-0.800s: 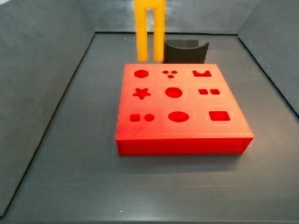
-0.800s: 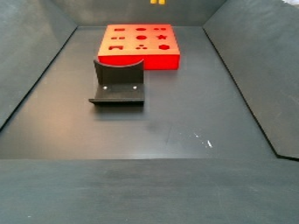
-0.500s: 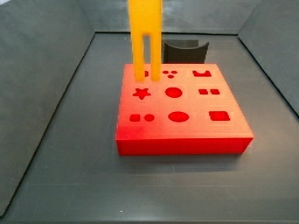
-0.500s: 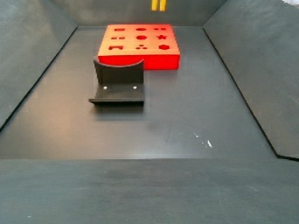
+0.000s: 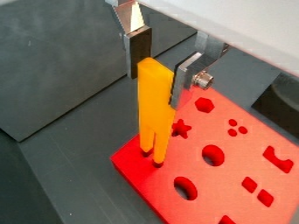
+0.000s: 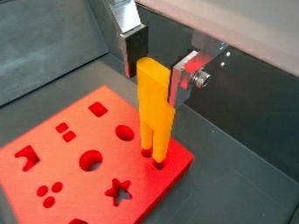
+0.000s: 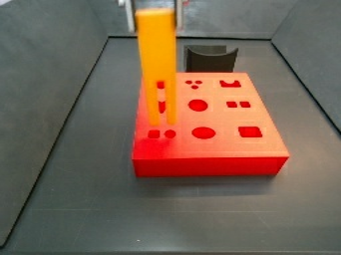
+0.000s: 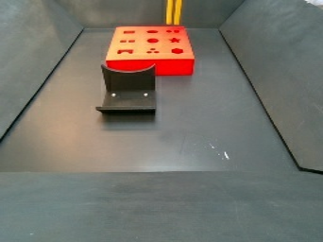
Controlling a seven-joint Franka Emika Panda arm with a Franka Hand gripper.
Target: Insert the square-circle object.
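Gripping square-circle object upright, claw above red block, prongs at corner holes

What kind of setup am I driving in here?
Likely a lab test cell for peg insertion: a dark walled bin floor, a red block with shaped holes, the fixture, and the gripper above the block holding the square-circle object.

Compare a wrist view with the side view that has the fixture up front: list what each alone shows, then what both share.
Only the wrist view: the gripper shut on the upper part of the square-circle object, whose prongs reach a corner of the red block.
Only the side view: the whole fixture on the floor beside the red block.
Both: the block's cutouts and the yellow-orange bar, which in the side view is only a sliver.
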